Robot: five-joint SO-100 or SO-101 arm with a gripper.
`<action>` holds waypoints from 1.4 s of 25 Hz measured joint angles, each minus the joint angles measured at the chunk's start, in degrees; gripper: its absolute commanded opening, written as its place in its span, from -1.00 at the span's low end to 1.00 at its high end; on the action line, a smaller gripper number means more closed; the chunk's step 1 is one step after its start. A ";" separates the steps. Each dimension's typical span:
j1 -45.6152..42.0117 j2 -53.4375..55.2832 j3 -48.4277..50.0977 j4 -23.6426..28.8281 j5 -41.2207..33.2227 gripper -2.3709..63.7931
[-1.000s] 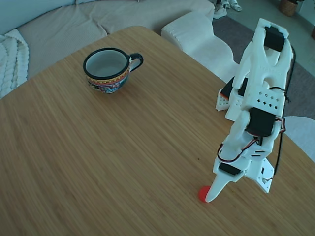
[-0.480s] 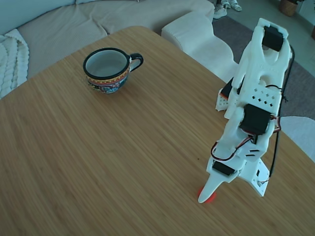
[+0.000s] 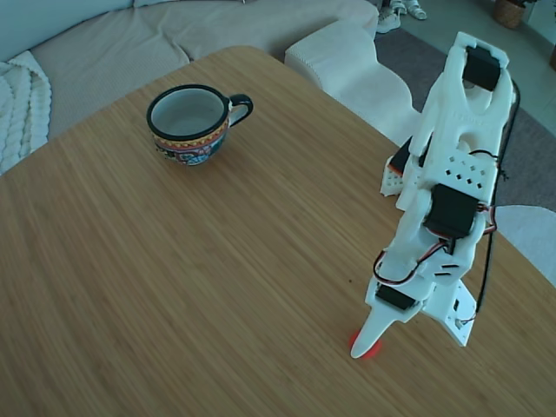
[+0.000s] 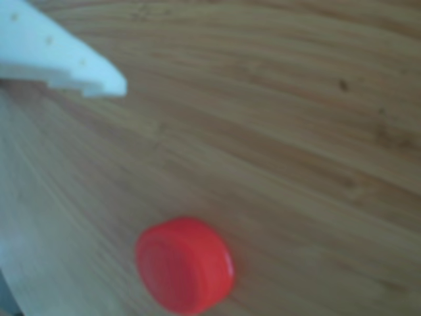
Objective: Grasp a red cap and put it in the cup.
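Still low, gripper (image 3: 365, 346) over red cap (image 3: 372, 350)

In the fixed view the cup (image 3: 188, 122) stands on the tabletop (image 3: 174, 261) at upper left, well apart from the cap (image 3: 368, 347) lying at lower right. The claw (image 3: 360, 350) tip sits over the cap, partly covering it.

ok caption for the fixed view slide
White gripper lowered over small red plastic cap; patterned black-rimmed mug waits across the wooden table.
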 measured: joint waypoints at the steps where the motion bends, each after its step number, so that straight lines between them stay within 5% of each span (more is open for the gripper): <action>1: 0.00 0.00 0.00 0.00 0.00 0.67; 35: 2.72 -5.27 -2.72 -3.43 0.00 0.67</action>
